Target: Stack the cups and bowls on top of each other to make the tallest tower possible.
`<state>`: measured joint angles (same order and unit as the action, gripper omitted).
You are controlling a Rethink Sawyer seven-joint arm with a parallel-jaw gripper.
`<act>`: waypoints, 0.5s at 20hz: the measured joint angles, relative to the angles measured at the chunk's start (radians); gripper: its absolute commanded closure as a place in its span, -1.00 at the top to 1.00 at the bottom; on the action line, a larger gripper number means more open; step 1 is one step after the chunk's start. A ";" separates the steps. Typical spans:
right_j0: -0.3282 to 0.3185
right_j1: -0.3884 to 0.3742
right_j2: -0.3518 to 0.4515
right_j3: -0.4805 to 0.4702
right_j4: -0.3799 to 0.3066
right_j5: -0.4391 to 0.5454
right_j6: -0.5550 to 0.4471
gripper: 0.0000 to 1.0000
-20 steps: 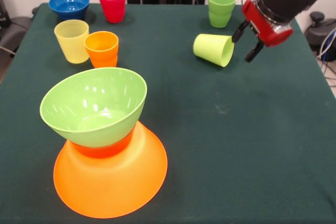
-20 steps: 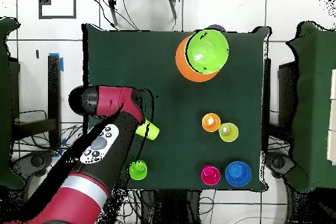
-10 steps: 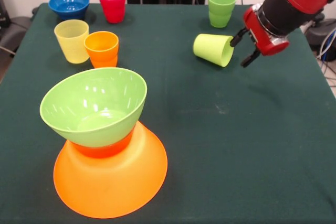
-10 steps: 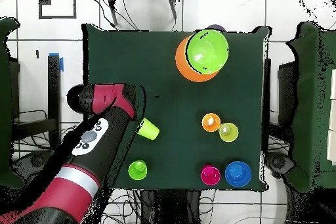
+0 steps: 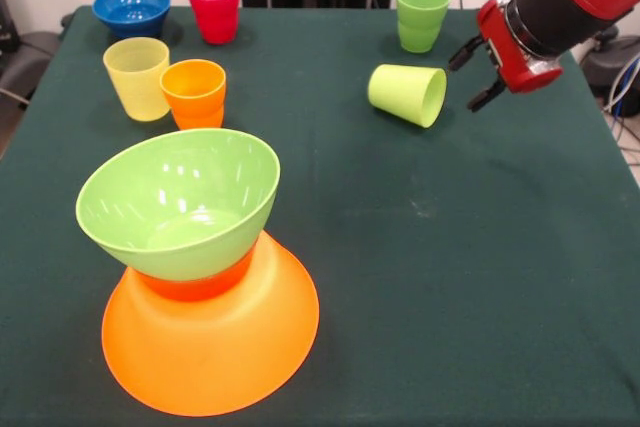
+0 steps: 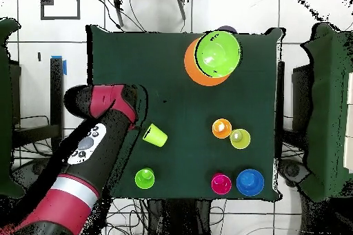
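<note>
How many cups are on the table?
5: yellow cup and orange cup side by side, red cup by the blue bowl, green cup upright at the far edge, lime cup on its side.

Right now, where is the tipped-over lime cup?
In the front view the lime cup lies on its side toward the table's right, just below the upright green cup, with the open tool beside its mouth.

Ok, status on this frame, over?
Gripper open, empty, beside the tipped lime cup, not touching. Tower: lime bowl on inverted orange bowls. Nothing in the way.
</note>
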<state>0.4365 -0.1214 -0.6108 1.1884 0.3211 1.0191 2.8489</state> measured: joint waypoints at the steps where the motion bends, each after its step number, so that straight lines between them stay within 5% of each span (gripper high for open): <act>1: 0.000 0.000 -0.002 -0.001 0.000 0.002 0.000 1.00; 10: 0.000 -0.001 -0.030 -0.015 0.000 0.007 0.000 1.00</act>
<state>0.4365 -0.1226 -0.6405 1.1738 0.3211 1.0259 2.8489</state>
